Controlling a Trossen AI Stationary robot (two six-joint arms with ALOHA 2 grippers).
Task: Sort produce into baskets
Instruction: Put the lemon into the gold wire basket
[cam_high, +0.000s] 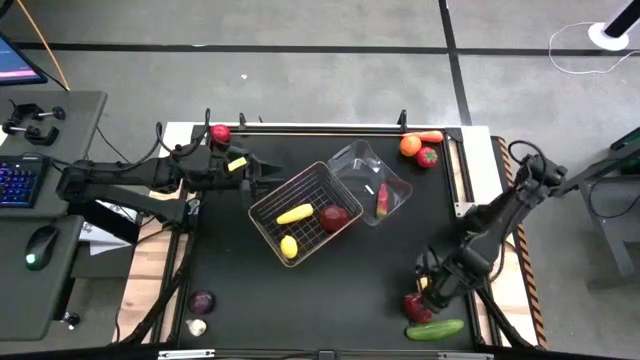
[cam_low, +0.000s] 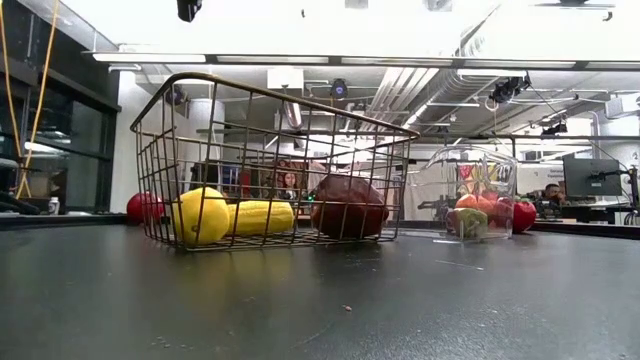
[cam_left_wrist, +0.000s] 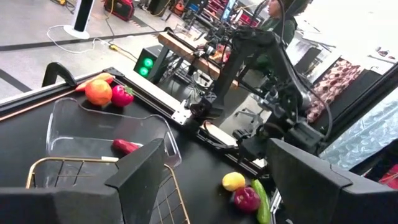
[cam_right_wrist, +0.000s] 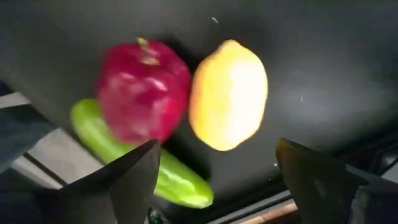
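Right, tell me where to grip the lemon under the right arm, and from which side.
Take the lemon across its narrow middle, coming down from above. It lies on its side, close beside or touching the red apple, with the cucumber past that, so one finger probably has to slip into the tight gap on the apple side. The right gripper hangs open above it.

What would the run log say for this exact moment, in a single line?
right gripper: open above lemon | left gripper: open, near wire basket | nothing held
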